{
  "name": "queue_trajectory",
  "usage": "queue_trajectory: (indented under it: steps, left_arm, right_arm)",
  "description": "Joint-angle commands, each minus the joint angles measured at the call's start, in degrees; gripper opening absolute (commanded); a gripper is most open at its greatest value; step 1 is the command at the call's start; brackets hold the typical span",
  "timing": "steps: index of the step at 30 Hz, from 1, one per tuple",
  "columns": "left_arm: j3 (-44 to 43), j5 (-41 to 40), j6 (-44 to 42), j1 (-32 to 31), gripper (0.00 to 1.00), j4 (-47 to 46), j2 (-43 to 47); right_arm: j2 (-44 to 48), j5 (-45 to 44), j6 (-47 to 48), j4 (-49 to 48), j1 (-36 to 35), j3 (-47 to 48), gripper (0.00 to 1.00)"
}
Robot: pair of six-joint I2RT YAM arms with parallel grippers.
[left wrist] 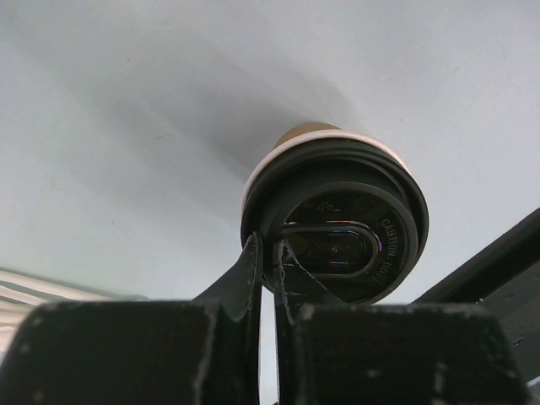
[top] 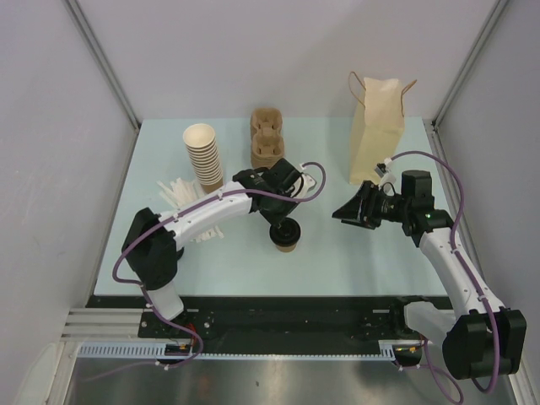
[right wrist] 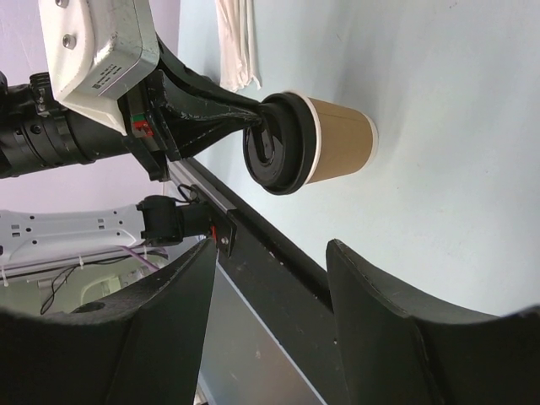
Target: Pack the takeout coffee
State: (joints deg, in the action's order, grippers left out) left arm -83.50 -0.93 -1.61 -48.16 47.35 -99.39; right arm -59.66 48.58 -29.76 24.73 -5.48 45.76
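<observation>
At the near edge of the table (top: pixel 380 253) runs a black rail (top: pixel 295 308), and both arms are fixed there. Past the rail there is a wide strip of bare table. Then comes the coffee cup (top: pixel 286 241). It stands upright near the middle of the table, a bit to the left, with its black lid (left wrist: pixel 346 245) on top. The left gripper (left wrist: pixel 268 251) reaches down onto it from the left. Its two fingers are pressed almost together, with nothing between them. Both fingertips sit side by side on top of the lid. To the right of the cup there is a bare gap, and then the right gripper (right wrist: pixel 270 249). It hangs above the table with its fingers partly open and nothing in them, and it points toward the cup. Left of the cup, under the left arm, lies a pile of white sticks (top: pixel 179 196). Farther back stands a stack of cups (top: pixel 204 156) with no lids. Just beside it on the right is a brown cup tray (top: pixel 267 139), close behind the left gripper. A paper bag (top: pixel 377 139) stands upright near the far right corner, well apart from the cup. Bare table lies between the bag and the cup tray. Gray walls (top: pixel 51 126) close in the left, right and far edges.
</observation>
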Motion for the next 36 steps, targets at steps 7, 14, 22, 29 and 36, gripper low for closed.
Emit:
queue_trajectory:
  steps: [7,14,22,29,36]
  left_arm:
    - [-3.95,-0.48,-1.03,-0.44,0.11,0.19,-1.77]
    - [-3.16,-1.00,-1.21,-0.35,0.15,0.02,-1.77]
    - [-5.78,-0.30,-2.61,0.00,0.43,1.95,-0.71]
    - [-12.03,2.43,-4.46,1.75,0.76,4.85,5.61]
    - [-9.14,9.46,-5.34,6.85,1.00,3.99,17.11]
  right_arm:
    - [0.42,1.87,-0.30,-2.32,0.20,-0.23,0.61]
    - [0.68,1.87,-0.39,-2.41,0.29,-0.23,0.63]
    - [1.30,2.66,-0.39,-3.20,0.29,-0.23,0.67]
    - [3.23,3.81,-1.62,-7.06,0.29,-0.06,0.69]
    - [4.46,3.02,3.64,-6.89,-1.54,3.80,0.70]
